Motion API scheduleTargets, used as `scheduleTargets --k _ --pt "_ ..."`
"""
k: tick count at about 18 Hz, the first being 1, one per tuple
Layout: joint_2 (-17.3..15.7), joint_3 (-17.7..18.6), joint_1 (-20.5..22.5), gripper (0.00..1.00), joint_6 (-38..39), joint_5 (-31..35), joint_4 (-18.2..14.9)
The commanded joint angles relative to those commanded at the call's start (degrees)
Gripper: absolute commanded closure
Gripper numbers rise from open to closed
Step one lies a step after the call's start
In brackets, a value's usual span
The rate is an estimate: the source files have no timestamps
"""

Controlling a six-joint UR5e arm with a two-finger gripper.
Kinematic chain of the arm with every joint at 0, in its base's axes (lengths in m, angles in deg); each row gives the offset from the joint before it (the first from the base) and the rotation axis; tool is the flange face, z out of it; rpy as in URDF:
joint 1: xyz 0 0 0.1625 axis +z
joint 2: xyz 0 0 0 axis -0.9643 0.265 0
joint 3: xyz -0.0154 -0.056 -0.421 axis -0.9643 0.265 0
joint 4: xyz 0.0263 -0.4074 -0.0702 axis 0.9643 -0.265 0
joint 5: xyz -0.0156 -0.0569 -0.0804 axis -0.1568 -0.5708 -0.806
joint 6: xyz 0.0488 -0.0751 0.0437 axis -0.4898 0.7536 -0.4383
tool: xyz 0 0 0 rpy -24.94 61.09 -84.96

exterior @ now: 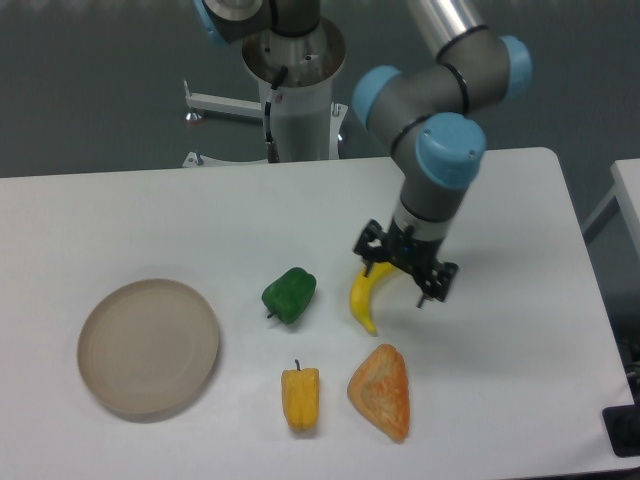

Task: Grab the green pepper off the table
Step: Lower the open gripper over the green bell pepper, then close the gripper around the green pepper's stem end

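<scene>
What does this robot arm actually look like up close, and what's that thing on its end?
The arm is made of shiny silver tubes joined by chunky dark-grey elbows with light-blue round caps. At its end sits a small black gripper with two thin fingers and a tiny blue light. It rises from a white pedestal.

Beige plate, yellow pepper, banana, orange wedge

Hidden and cut-off parts

The upper end of the banana is covered by the gripper, whose fingers are spread wide open. The arm is cut off by the top edge. The table is cropped at the left and bottom edges, and a dark object is cut off at the right edge.
</scene>
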Motion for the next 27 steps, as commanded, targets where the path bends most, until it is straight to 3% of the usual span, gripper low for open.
scheduleTargets --k 6,17,25,26,27 --pt "0.00 6.60 -4.05 0.00 1.06 -0.18 7.55" --pt "0.17 9.15 -6.68 0.00 1.41 -0.18 8.35" --pt "0.88 10.91 -8.01 0.00 2.56 0.08 12.83" --pt "0.96 10.82 -8.01 0.03 2.47 0.26 12.83" --pt "1.05 10.73 -7.92 0.14 2.47 0.26 12.83"
